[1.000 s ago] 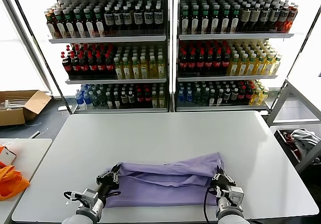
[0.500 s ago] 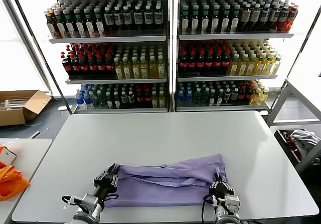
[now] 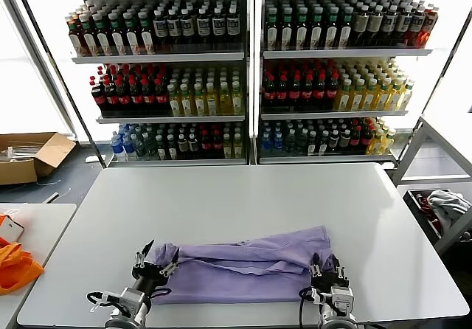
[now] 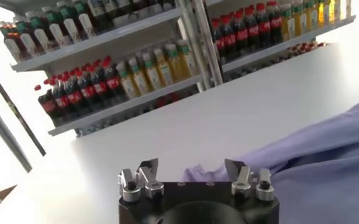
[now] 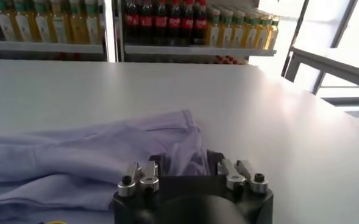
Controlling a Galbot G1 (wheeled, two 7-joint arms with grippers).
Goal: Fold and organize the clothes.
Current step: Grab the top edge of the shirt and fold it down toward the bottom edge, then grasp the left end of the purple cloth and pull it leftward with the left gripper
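with both sets of jaws spread wide and cloth still loose between them, this reads as the release at the end of a fold pass on the light purple soft fabric t-shirt (image 3: 247, 264). left gripper (image 3: 151, 263) sits at the shirt's left end, right gripper (image 3: 325, 273) at its right end, both low over the white table (image 3: 243, 196) near its front edge; neither holds any cloth (the left wrist view shows purple fabric loose between the open fingers, more just beside them).

shirt lies as a long flat band, long axis running left-right, parallel to the table's front edge. it sits in the front half of the table, roughly centred between the left and right edges. upper layer is rumpled and its right end flares toward the table's far edge, so the fold isn't square. which end is the collar: cannot tell, and the print isn't visible.

my read on next move: band is still long, so it calls for a crosswise fold, one end carried over the other. that needs a fresh pinch through all layers at an end, or the top layer will slide off.
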